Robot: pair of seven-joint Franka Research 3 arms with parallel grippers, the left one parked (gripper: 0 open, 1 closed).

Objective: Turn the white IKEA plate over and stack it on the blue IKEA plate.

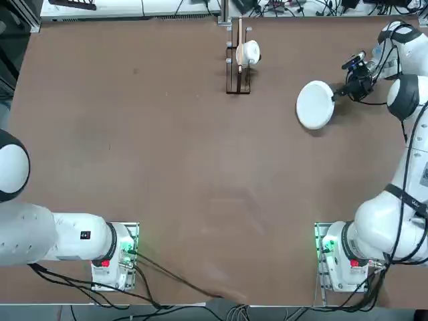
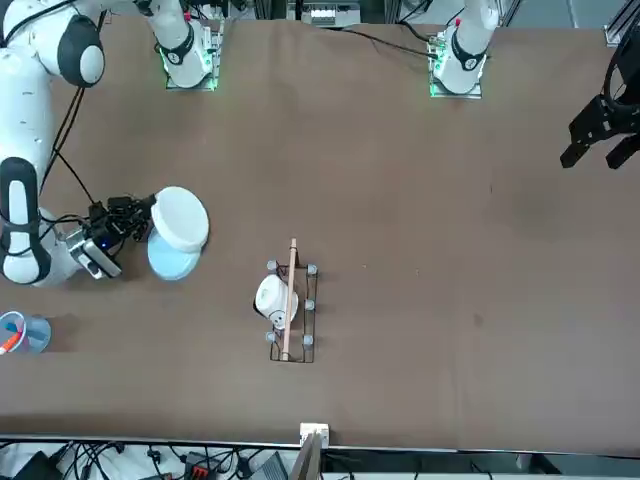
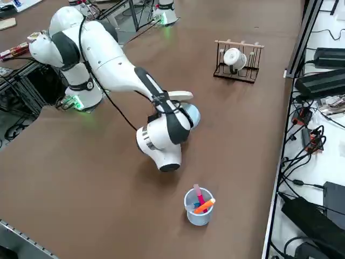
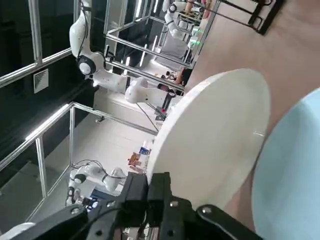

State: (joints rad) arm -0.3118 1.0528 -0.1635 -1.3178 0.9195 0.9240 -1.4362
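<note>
The white plate [image 2: 181, 217] at the black end effector [image 2: 140, 212] is plain off-white; the blue plate [image 2: 171, 262] just beside is pale sky-blue. The surface [image 2: 420, 250] is matte brown.

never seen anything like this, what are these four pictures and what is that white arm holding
These are two robot arms at a brown table, filmed at one moment from overhead, from across the table, from the side, and from the working arm's wrist. The right gripper, near the far right of the table, is pinched shut on the rim of the white plate, holding it above the blue plate. Also there: a small white cup on a black wire rack with a wooden rail, and a pale blue cup of pens.
</note>
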